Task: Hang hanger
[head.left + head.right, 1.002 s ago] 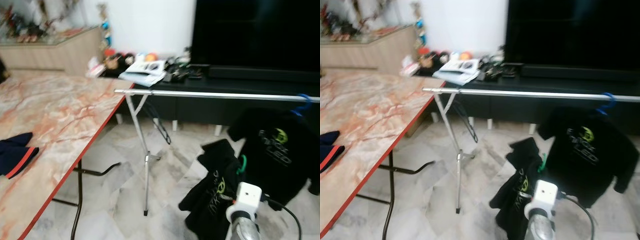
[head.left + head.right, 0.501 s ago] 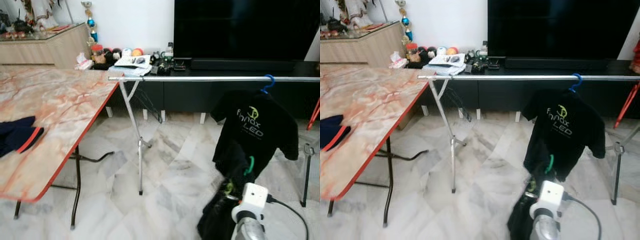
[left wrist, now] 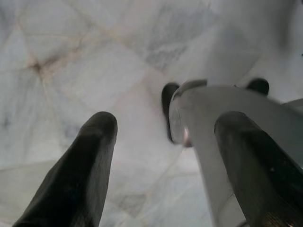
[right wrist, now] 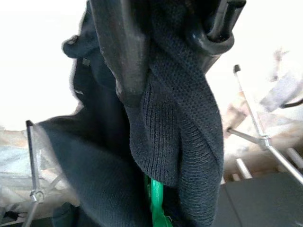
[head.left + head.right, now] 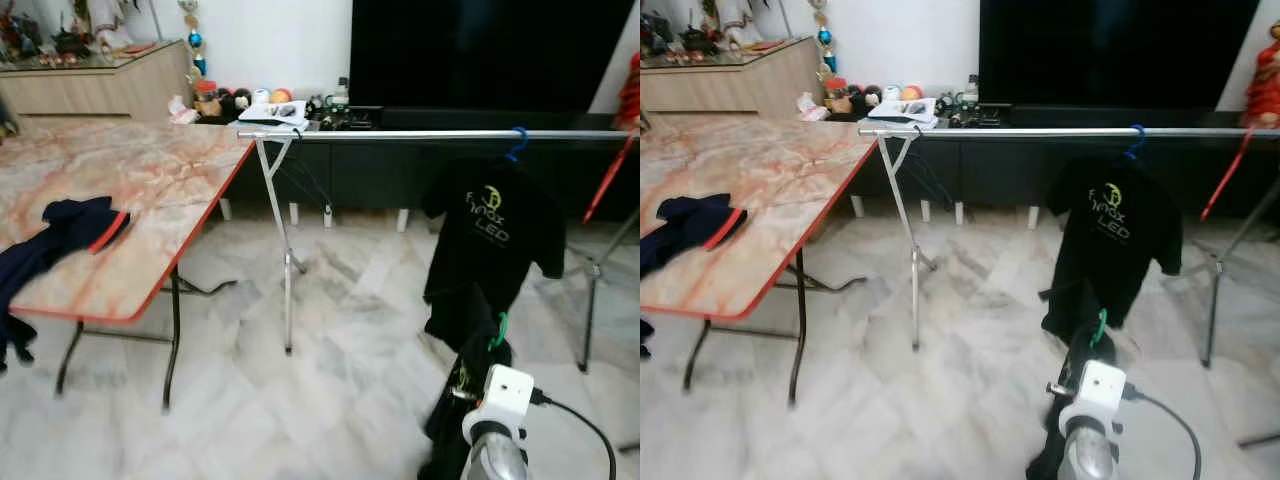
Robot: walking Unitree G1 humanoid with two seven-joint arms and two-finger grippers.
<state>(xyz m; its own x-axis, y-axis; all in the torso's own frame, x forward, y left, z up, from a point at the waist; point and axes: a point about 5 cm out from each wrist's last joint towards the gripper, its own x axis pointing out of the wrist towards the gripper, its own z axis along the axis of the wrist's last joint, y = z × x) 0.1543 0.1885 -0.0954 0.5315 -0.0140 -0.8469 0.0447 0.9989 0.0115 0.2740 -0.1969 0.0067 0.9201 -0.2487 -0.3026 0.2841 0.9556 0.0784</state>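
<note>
1. Black fabric of a dark T-shirt (image 4: pixel 180 142) is pinched between the right pincer (image 4: pixel 165 52) fingers, and the shirt sits on a green plastic hanger (image 5: pixel 497 330) whose hook pokes up above the cloth.
2. That held shirt hangs low at the near right of the scene, just above the white camera block on the right arm (image 5: pixel 497 415).
3. Beyond it a long silver metal clothes rail (image 5: pixel 420 134) runs left to right on folding legs, and a second black T-shirt with a green logo (image 5: pixel 490 240) hangs from it on a blue hanger (image 5: pixel 516 143).
4. The held hanger is well below the rail, apart from it.
5. The left pincer (image 3: pixel 165 137) hangs over pale marble floor (image 5: pixel 340 390), its two black fingers spread wide with nothing between them.
6. On the left stands a marble-pattern worktop with a red edge (image 5: pixel 150 190), carrying a navy garment with a red stripe (image 5: pixel 70 228).
</note>
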